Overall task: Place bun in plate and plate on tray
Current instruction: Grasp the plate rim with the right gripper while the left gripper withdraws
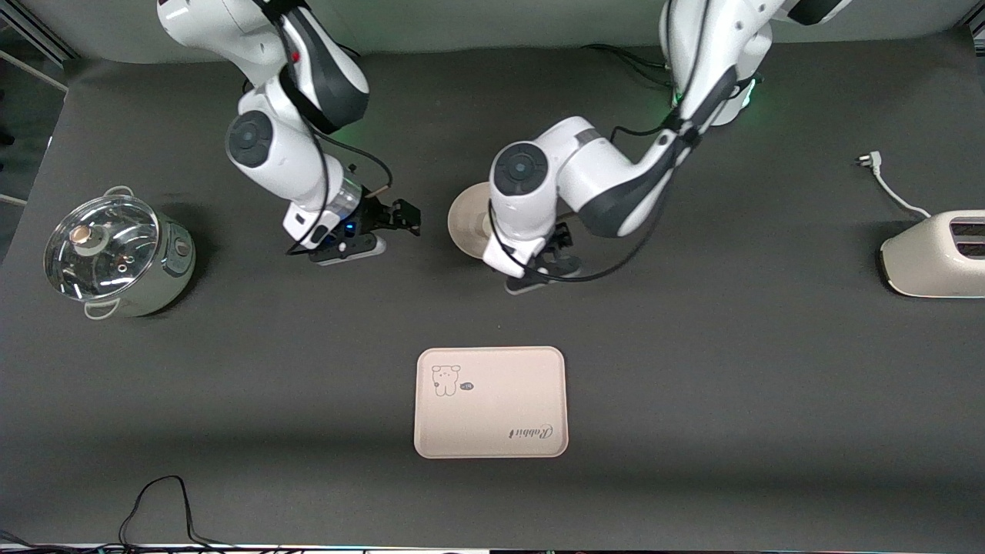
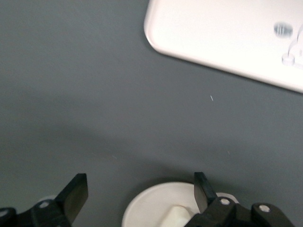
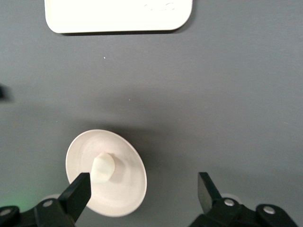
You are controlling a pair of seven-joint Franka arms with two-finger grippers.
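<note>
The round cream plate [image 1: 464,219] lies on the dark table, partly hidden under the left arm. The small white bun [image 3: 103,168] sits in the plate [image 3: 118,189]; it is hidden in the front view. In the left wrist view the bun [image 2: 176,216] and plate [image 2: 151,205] show too. My left gripper [image 1: 548,263] is open and empty over the plate's edge on the tray's side [image 2: 139,191]. My right gripper [image 1: 402,216] is open and empty [image 3: 143,188], over the table beside the plate toward the right arm's end. The cream tray [image 1: 491,402] with "Rabbit" lies nearer the front camera.
A steel pot with a glass lid [image 1: 115,254] stands at the right arm's end. A cream toaster [image 1: 935,254] with its cord and plug [image 1: 873,161] is at the left arm's end. A black cable [image 1: 161,500] lies near the front edge.
</note>
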